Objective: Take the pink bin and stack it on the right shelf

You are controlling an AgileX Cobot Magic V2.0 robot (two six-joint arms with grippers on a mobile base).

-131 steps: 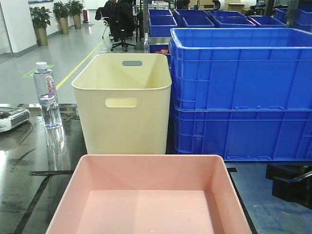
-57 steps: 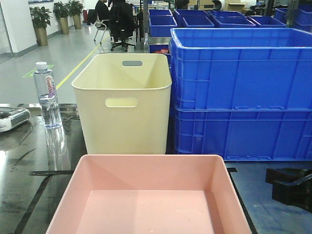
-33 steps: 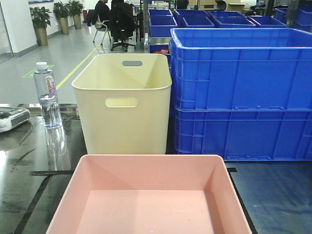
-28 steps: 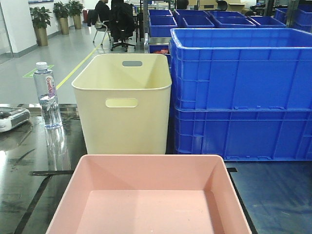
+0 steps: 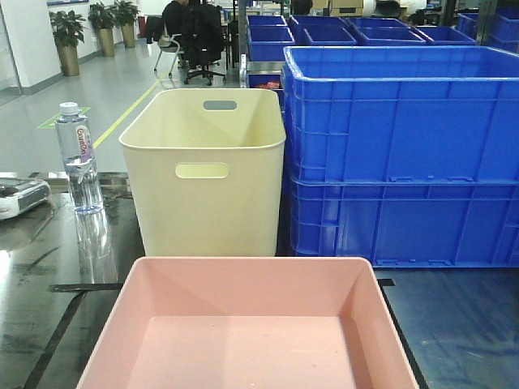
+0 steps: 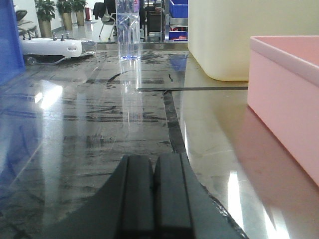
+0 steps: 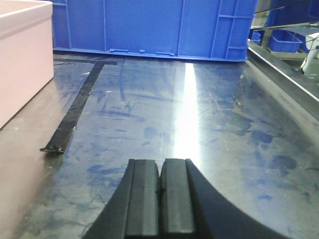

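Note:
The pink bin (image 5: 247, 324) is a shallow, empty pale pink tub at the front centre of the front view. It rests flat on the dark, glossy deck of the right shelf (image 5: 49, 267). My left gripper (image 6: 154, 158) is shut and empty, low over the deck, to the left of the bin's wall (image 6: 289, 99) and apart from it. My right gripper (image 7: 160, 162) is shut and empty, low over the deck (image 7: 199, 114), to the right of the bin's wall (image 7: 22, 55) and apart from it. Neither gripper shows in the front view.
A taller cream bin (image 5: 207, 170) stands right behind the pink bin. Two stacked blue crates (image 5: 401, 154) stand at the back right. A water bottle (image 5: 79, 158) and a white device (image 5: 20, 198) are at the left. Black tape (image 7: 75, 114) lies on the deck; a steel rail (image 7: 284, 74) runs along its right edge.
The black gripper seen at the right edge of the front view has drawn back out of that view. The pink bin has not moved.

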